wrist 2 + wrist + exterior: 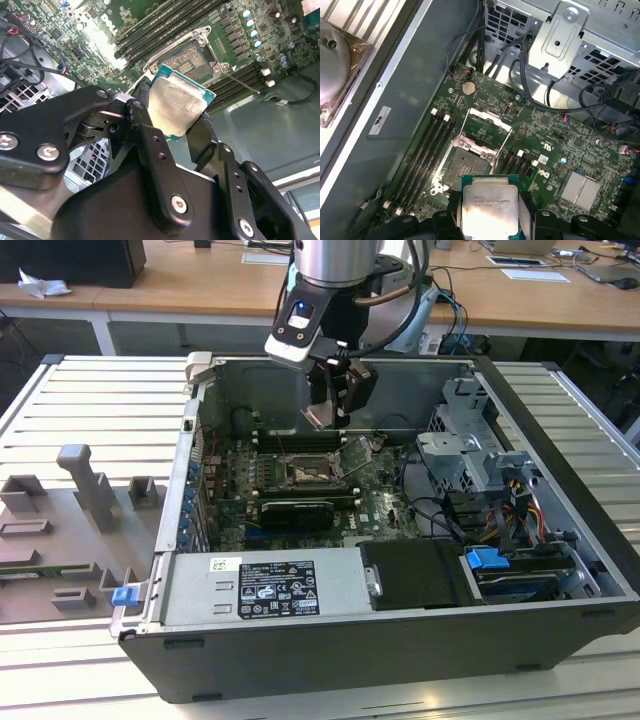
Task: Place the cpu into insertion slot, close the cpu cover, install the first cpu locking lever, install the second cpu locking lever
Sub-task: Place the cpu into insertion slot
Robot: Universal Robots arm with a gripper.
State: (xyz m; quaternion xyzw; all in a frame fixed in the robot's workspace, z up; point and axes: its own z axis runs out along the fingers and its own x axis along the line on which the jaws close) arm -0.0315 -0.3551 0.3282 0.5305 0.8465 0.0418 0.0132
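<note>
Exterior view, my gripper (333, 405): I hang at upper centre of the frame, inside the open computer case (560, 570), above the green board.
Exterior view, the cpu (319, 418): a pale sliver pinched at my fingertips, held clear of the board.
Exterior view, the insertion slot (305, 472): centre of the frame, below me, its dark middle bare.
Exterior view, the cpu cover (353, 453): tilted up at the slot's right edge.
Second wrist view, jaws: narrowed onto the cpu (177, 107), one black finger (145, 132) on each of two opposite edges.
Second wrist view, the insertion slot (192, 57): past the chip, uncovered, apart from it.
First wrist view, the cpu (489, 207): flat between my fingers (453, 204), silver face to the camera.
First wrist view, the insertion slot (465, 167): just beyond the chip, with nothing seated in it.
First wrist view, the cpu cover (487, 126): swung open off the slot, between the memory slots (427, 145).
</note>
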